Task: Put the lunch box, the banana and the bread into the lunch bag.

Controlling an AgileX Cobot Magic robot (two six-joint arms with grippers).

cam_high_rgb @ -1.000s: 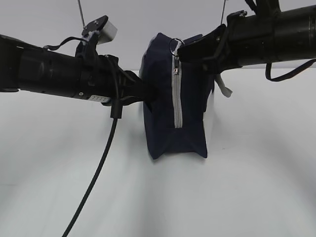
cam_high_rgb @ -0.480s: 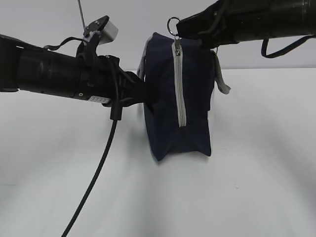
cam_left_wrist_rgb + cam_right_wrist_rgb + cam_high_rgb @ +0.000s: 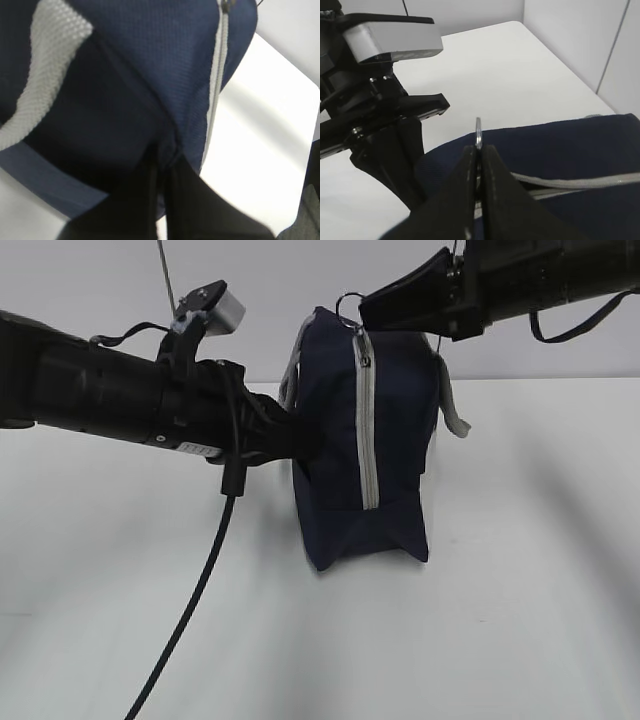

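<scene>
1. Lunch bag point(image 3: 365, 440) stands upright on the white table point(image 3: 520, 620), zipper strip point(image 3: 366, 425) facing the exterior camera; taken as landmark.
2. Left gripper point(image 3: 162, 192) at the bag's left side, jaws pressed together on a fold of navy fabric.
3. Right gripper point(image 3: 479, 152) at the bag's top, pinching the ring pull point(image 3: 478, 131) edge-on.
4. Step in hand, judged: working the zipper. Draw the ring along the strip's line, not sideways; left grip should stay taut as an anchor so the bag does not lift or topple.
5. Not visible: lunch box, banana, bread. Whether the zipper is open or shut cannot be told; slider blurred.
</scene>
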